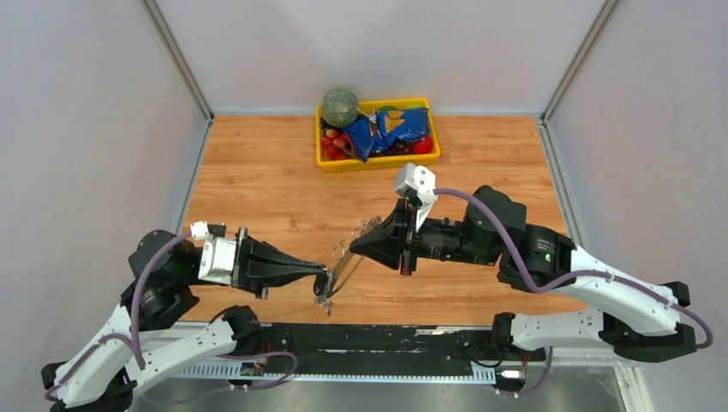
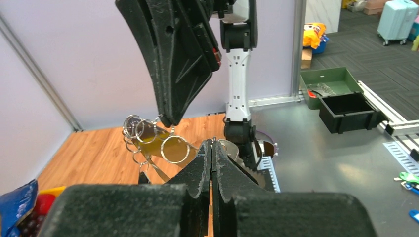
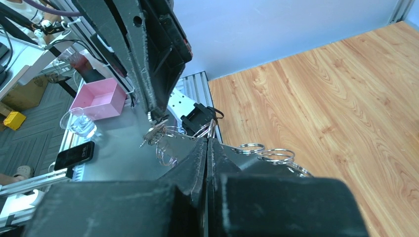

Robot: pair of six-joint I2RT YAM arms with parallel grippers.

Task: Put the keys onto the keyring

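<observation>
The keyring (image 1: 348, 257) hangs in the air over the table's near edge, a thin silver loop fringed with small rings (image 2: 174, 148). My right gripper (image 1: 354, 246) is shut on its upper part, with rings (image 3: 247, 147) showing beside its fingertips. My left gripper (image 1: 324, 280) is shut on the lower end. A sliver of silver metal (image 3: 152, 132) sticks out under its tips. A small black piece (image 2: 143, 177), maybe a key's head, dangles from a lower ring. I cannot make out the keys otherwise.
A yellow tray (image 1: 378, 162) stands at the back of the wooden table, holding a green ball (image 1: 340, 106), a blue bag (image 1: 391, 130) and red fruit. Grey walls close in on three sides. The arms' base rail (image 1: 369, 343) runs along the near edge.
</observation>
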